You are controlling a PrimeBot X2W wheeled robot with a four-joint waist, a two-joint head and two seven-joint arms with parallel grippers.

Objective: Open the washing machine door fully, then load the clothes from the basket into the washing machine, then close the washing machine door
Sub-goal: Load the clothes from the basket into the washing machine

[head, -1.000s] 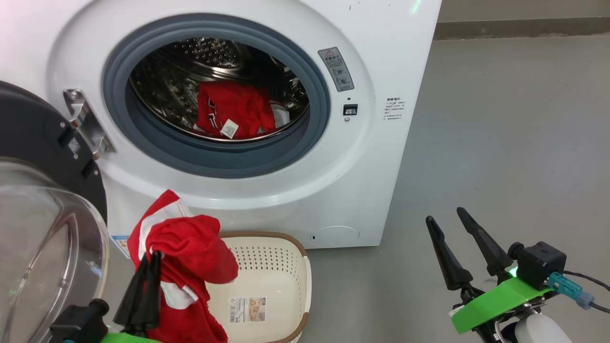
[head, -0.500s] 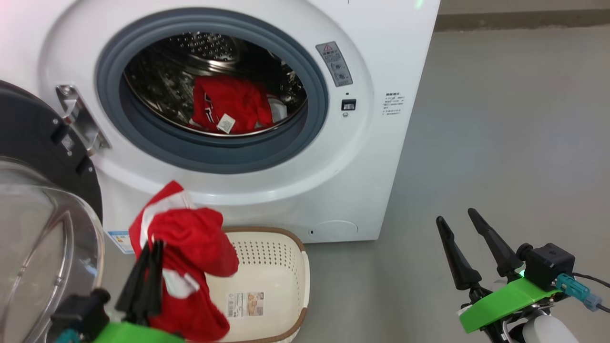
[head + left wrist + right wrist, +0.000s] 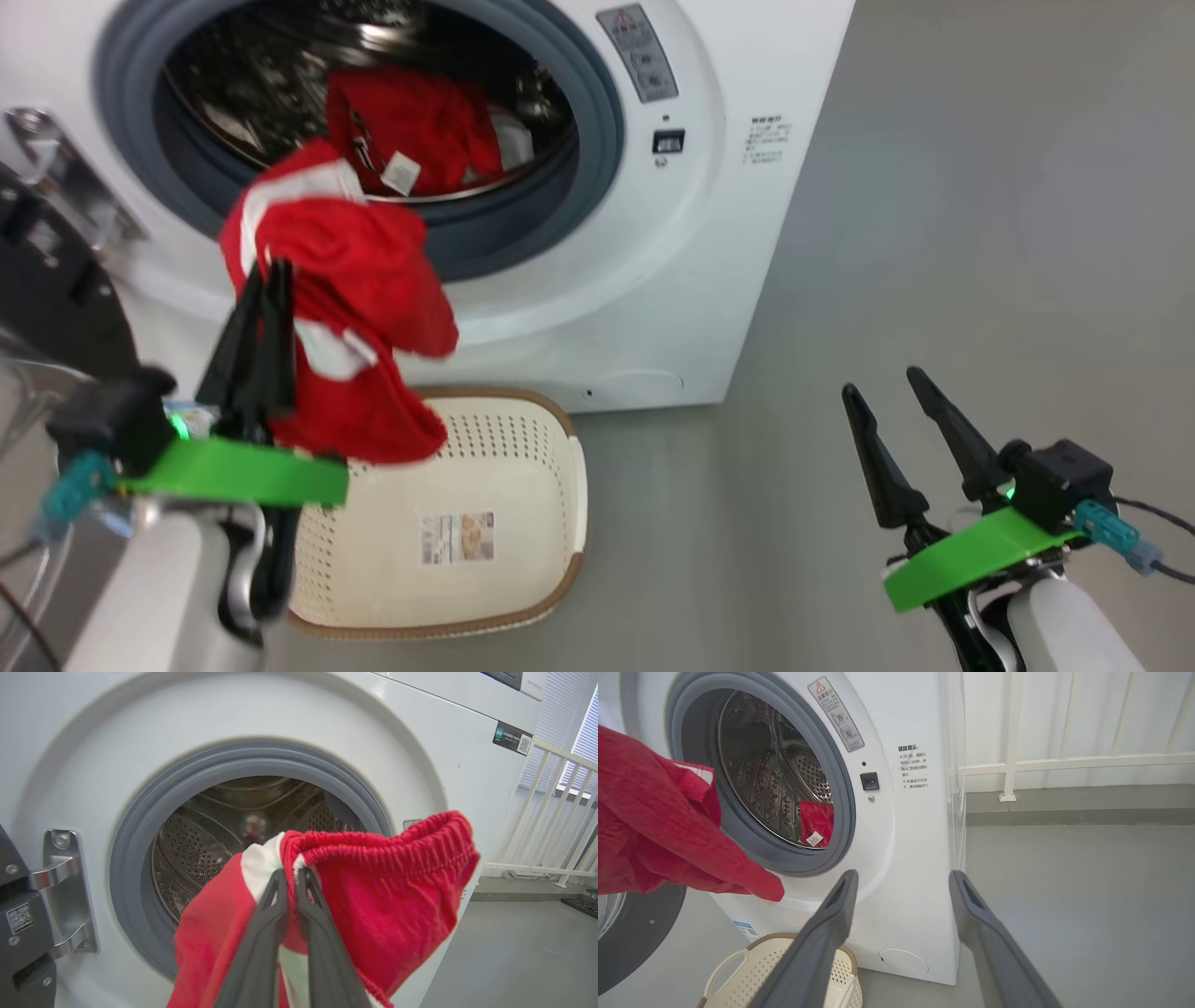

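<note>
My left gripper (image 3: 269,269) is shut on a red garment with white stripes (image 3: 355,308), held up in front of the lower left of the washing machine's (image 3: 653,233) open drum mouth. In the left wrist view the fingers (image 3: 290,872) pinch its waistband (image 3: 387,896) just before the grey gasket. Another red garment (image 3: 411,117) lies inside the steel drum. The basket (image 3: 523,448) stands on the floor below, its labelled bottom bare. The washing machine door (image 3: 47,299) hangs open at the left. My right gripper (image 3: 881,381) stands open and holds nothing, off to the machine's right.
Grey floor stretches to the right of the machine. In the right wrist view, a white railing (image 3: 1064,760) runs along the wall behind it. The door's metal hinge (image 3: 60,891) sits left of the drum opening.
The left gripper has lifted the red garment from over the basket up to the drum opening. The head camera has tilted down and shifted. The right gripper has stayed open.
</note>
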